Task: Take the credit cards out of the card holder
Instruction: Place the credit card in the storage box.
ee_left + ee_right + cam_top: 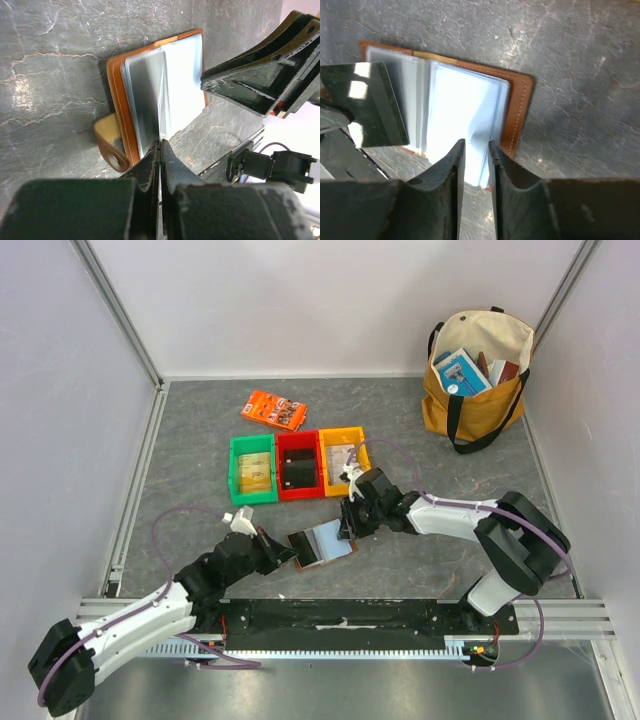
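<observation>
Top external: holder (335, 538) lies open at centre, long axis 8–2 o'clock. Left gripper (288, 552), at its 8 o'clock end, pinches a dark card (300, 543); right gripper (349, 523), at 1 o'clock, nearly closed — hold unclear.

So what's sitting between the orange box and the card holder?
The red bin, middle of three coloured bins, lies between the orange box and the card holder; the top view shows it.

Arms: white shells and bulky black joints on the left arm (130, 620) and the right arm (455, 517).
Cables (155, 535): thin purple loops trailing along both arms.
Fingers (147, 172): black, flat-sided, scuffed, edges worn pale grey.
Wrists (240, 520): small white housings.
</observation>
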{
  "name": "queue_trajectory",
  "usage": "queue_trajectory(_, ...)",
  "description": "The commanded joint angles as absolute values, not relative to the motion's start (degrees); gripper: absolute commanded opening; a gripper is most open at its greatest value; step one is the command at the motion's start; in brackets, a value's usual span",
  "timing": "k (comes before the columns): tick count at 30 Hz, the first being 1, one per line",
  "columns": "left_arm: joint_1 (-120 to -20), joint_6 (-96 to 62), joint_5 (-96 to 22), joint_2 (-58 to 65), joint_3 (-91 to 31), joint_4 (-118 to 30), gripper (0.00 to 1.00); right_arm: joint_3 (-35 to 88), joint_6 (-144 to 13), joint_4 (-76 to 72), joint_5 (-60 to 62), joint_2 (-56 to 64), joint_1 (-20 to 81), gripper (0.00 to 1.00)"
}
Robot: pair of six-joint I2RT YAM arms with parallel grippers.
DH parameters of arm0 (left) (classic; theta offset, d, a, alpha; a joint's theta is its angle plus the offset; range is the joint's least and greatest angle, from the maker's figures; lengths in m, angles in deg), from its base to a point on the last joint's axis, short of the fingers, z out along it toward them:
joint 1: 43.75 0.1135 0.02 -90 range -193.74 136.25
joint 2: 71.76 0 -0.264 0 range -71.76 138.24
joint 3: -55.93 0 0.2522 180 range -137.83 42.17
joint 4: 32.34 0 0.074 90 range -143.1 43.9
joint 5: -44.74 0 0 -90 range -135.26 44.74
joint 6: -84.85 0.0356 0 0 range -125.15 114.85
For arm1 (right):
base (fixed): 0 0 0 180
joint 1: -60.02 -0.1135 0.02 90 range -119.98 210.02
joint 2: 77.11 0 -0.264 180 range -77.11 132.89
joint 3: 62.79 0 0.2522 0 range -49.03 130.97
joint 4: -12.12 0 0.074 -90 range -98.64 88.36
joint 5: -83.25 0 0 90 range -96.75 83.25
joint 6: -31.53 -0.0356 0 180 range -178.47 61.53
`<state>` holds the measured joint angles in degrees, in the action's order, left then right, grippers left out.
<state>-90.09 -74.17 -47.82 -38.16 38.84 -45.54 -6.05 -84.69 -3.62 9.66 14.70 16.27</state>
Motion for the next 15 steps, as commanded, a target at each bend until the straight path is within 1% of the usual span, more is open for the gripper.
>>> queue_trajectory(1, -90.1, -65.0, -48.9, -40.7, 36.7, -49.8, 0.02, -3.5, -81.7, -10.6, 7.0, 9.7, 16.3, 0.38)
queue_trajectory(4, -90.1, -58.9, -48.8, -41.0, 33.7, -51.5, 0.02, -2.3, -80.6, -12.0, 7.8, 6.2, 16.3, 0.45)
queue_trajectory(6, -90.1, -54.3, -48.5, -40.6, 31.1, -52.6, 0.02, -1.2, -80.1, -13.2, 8.2, 3.9, 16.3, 0.54)
queue_trajectory(7, -90.1, -52.2, -48.4, -40.2, 29.5, -53.2, 0.02, -0.6, -80.1, -14.1, 8.1, 2.9, 16.3, 0.56)
queue_trajectory(9, -90.2, -47.1, -48.2, -39.1, 25.8, -55.2, 0.02, 0.9, -80.7, -15.5, 7.8, 1.0, 16.3, 0.67)
queue_trajectory(11, -90.5, -42.0, -48.4, -37.8, 21.7, -57.2, 0.02, 2.5, -82.3, -16.9, 7.1, -0.5, 16.3, 0.74)
queue_trajectory(12, -90.6, -39.4, -49.2, -37.2, 19.6, -58.1, 0.02, 3.3, -83.9, -17.7, 6.4, -1.0, 16.3, 0.77)
queue_trajectory(13, -91.0, -37.5, -50.1, -36.8, 17.8, -58.6, 0.02, 4.1, -85.3, -18.3, 5.8, -1.6, 16.3, 0.78)
queue_trajectory(15, -92.2, -32.7, -51.0, -35.5, 13.7, -59.2, 0.02, 6.0, -88.2, -19.9, 4.9, -2.3, 16.3, 0.82)
